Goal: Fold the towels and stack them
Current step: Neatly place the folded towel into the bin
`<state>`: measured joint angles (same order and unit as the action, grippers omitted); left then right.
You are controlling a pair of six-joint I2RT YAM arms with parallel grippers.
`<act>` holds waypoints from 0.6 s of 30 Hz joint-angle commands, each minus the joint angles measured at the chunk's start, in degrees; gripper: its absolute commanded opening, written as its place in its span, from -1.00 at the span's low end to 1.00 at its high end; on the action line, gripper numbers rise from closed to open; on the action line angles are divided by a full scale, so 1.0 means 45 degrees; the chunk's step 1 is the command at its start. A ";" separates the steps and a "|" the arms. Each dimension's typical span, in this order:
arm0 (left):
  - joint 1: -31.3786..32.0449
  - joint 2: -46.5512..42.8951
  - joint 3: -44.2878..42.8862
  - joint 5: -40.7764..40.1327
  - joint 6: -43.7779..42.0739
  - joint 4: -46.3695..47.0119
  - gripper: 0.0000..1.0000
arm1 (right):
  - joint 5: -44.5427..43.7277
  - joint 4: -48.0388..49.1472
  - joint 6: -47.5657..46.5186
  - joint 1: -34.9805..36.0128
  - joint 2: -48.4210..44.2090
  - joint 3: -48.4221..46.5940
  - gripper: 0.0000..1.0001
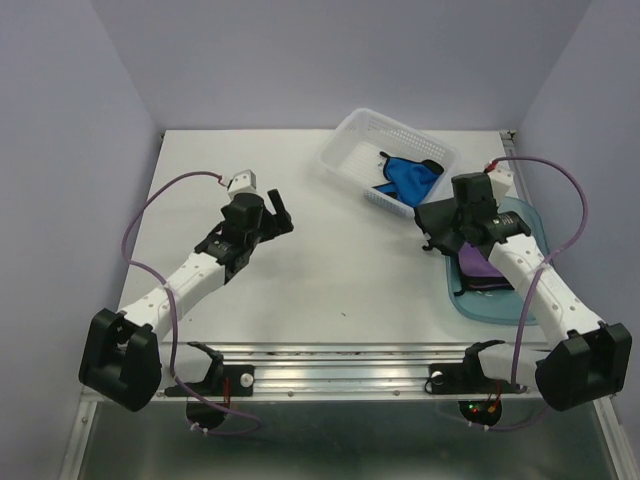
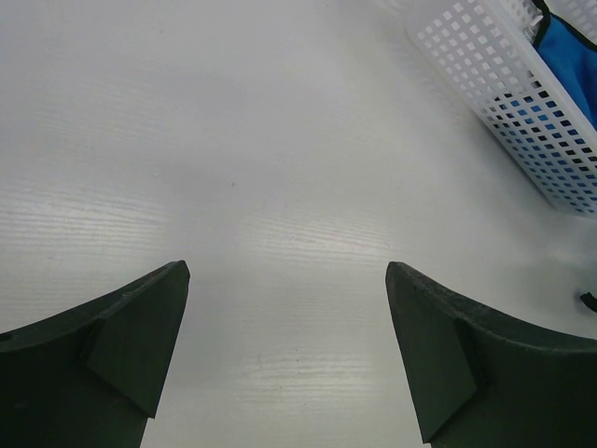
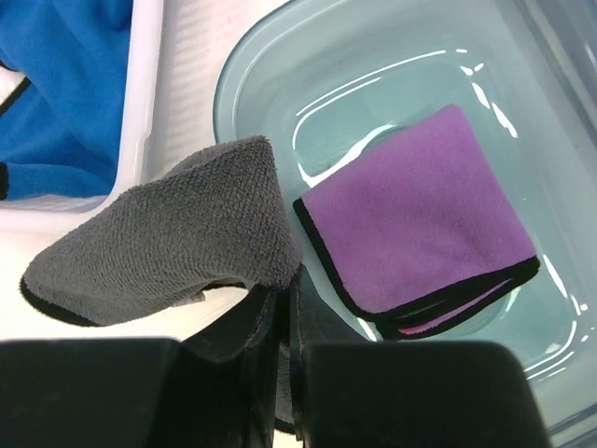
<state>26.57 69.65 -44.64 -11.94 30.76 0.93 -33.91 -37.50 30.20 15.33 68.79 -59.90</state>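
The folded dark-grey towel (image 3: 177, 243) was pinched by the right claw (image 3: 284, 303) above the tray (image 3: 244, 56) rim, near the purple towel (image 3: 415, 219). Released early, its fold could be lost. The left claw (image 2: 289, 345) was spread wide.

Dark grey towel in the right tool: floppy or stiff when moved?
Likely floppy: the dark grey towel sags sideways off the shut right tool. Probably light, since a pinch at one corner carries it. Its nubby pile should grip, not slide, on the purple towel.
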 commanded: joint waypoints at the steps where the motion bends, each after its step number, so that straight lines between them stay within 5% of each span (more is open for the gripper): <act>1: -0.0103 0.0089 -0.0470 0.0135 -0.0313 0.0594 0.98 | 0.0834 -0.0026 0.1216 -0.0535 -0.0522 0.0419 -0.99; 10: -0.0220 0.0167 -0.0236 0.0408 -0.0372 0.0809 0.98 | 0.5400 0.0677 0.1026 -0.1103 -0.1108 0.0559 -0.99; 18: -0.0337 0.0226 -0.0197 0.0486 -0.0430 0.0868 0.98 | 0.5271 -0.0924 0.0126 -0.1103 -0.1869 -0.0302 -0.99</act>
<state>25.41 70.43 -44.64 -10.09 30.24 2.42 -11.68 -38.70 33.47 10.48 63.26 -56.51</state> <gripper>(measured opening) 0.986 0.090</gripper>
